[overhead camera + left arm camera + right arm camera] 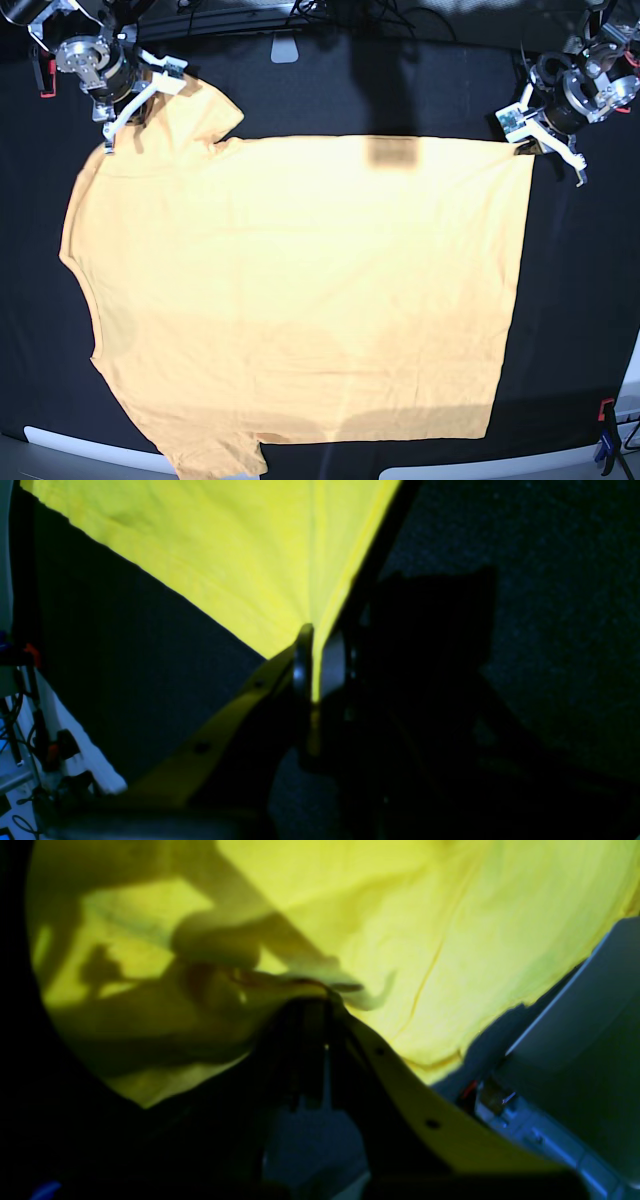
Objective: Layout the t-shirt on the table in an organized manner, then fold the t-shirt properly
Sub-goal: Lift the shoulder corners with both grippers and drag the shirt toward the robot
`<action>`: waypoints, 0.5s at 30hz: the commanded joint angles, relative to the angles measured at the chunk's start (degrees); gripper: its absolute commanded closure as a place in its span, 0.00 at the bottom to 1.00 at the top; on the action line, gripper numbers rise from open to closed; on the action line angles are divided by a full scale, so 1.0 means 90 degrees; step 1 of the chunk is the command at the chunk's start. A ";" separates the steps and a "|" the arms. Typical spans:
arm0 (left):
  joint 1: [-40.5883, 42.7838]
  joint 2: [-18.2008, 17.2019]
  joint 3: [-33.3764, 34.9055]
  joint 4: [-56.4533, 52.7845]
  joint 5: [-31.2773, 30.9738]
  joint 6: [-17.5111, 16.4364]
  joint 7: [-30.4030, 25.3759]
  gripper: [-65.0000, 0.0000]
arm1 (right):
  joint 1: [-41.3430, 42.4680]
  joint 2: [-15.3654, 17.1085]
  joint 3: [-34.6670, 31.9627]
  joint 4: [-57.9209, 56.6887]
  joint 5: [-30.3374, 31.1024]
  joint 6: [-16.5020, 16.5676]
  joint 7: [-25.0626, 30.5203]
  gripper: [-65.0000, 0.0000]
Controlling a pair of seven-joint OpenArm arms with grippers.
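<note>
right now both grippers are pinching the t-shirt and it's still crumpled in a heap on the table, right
Not a heap. The base view shows the t-shirt spread flat across the table. The rest holds: the left gripper pinches its hem corner and the right gripper is shut at the sleeve.

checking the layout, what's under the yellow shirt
The pale yellow cotton t-shirt lies flat on the black cloth-covered table. Cloth shows around it; whatever lies beneath the shirt is covered.
</note>
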 commanded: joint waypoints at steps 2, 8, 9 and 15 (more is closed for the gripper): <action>0.0056 -0.0129 -0.0068 0.0085 -0.0027 0.0100 -0.0039 1.00 | -0.0034 0.0221 0.0046 0.0097 0.0124 -0.0119 -0.0073 1.00; 0.0692 -0.0410 -0.0068 0.0374 -0.0024 0.0100 0.0066 1.00 | -0.0287 0.0576 0.0049 0.0347 0.0580 -0.0117 -0.0486 1.00; 0.0845 -0.0466 -0.0068 0.0466 -0.0027 0.0100 0.0126 1.00 | -0.0437 0.0639 0.0049 0.0452 0.0578 -0.0119 -0.0486 1.00; 0.1564 -0.0566 -0.0085 0.0882 -0.0022 0.0102 0.0340 1.00 | -0.1532 0.0789 0.0430 0.1173 0.0561 -0.0187 -0.0962 1.00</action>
